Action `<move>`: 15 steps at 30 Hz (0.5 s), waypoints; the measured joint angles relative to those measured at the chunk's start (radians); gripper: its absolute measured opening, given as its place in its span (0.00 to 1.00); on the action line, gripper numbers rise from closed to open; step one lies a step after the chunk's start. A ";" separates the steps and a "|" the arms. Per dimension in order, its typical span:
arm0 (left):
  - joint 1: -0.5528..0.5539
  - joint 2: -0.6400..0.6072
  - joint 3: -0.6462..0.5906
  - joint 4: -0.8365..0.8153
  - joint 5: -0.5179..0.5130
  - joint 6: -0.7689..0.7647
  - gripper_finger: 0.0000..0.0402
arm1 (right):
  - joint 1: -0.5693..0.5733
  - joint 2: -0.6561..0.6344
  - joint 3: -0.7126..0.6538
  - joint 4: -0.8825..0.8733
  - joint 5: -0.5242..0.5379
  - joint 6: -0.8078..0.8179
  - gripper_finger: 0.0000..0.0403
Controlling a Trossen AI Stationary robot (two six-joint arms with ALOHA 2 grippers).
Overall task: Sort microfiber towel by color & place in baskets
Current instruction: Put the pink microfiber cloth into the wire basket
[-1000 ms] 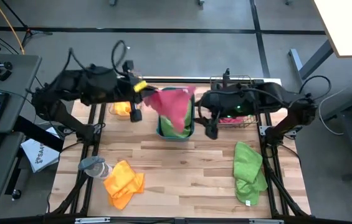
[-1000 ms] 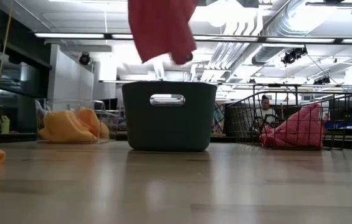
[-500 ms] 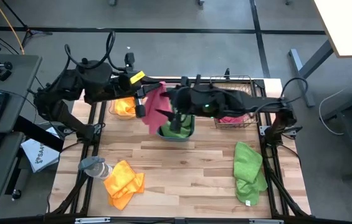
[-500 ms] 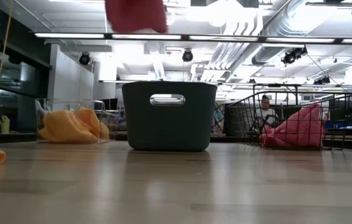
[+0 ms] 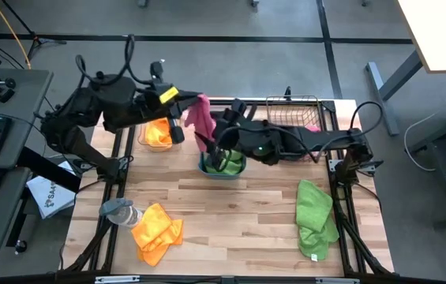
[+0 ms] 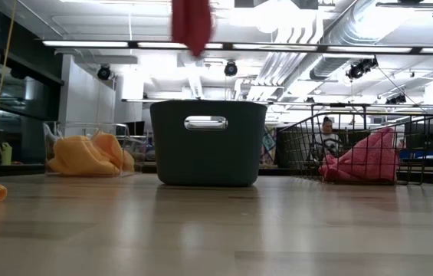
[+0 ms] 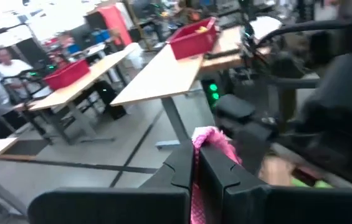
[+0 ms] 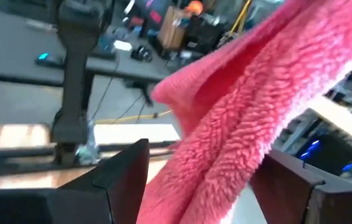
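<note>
My left gripper (image 5: 188, 109) is shut on a pink towel (image 5: 200, 117) and holds it high above the teal tub (image 6: 208, 142). The towel's lower end also shows in the low view (image 6: 191, 23). My right gripper (image 5: 209, 143) has reached across the tub; its open fingers stand on either side of the hanging towel (image 8: 238, 130), and I cannot tell whether they touch it. The tub (image 5: 204, 167) holds a green towel (image 5: 226, 162). The clear bin (image 5: 141, 140) holds an orange towel (image 5: 156, 134). The wire basket (image 5: 292, 102) holds a pink towel (image 6: 369, 157). My left gripper pinches a bunched upper part of the pink towel (image 7: 208, 138) between its two shut fingers (image 7: 182, 168). The towel hangs slack below the hold, lifted clear of the tub and the table.
A green towel (image 5: 315, 214) lies on the table at the right. An orange towel (image 5: 158, 231) lies near the front left, next to a standing bottle (image 5: 118, 211). Bare wood shows in the middle of the table (image 5: 238, 213).
My right arm has swung from over the wire basket toward the table's left, up to the hanging towel. My left gripper has gone up and a little toward the far edge. The pink towel, spread over the tub before, now hangs as a narrow bunch higher up.
</note>
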 joint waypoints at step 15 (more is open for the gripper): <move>-0.013 0.020 0.000 0.157 0.107 -0.113 0.00 | -0.038 -0.002 0.003 0.183 0.085 0.018 0.48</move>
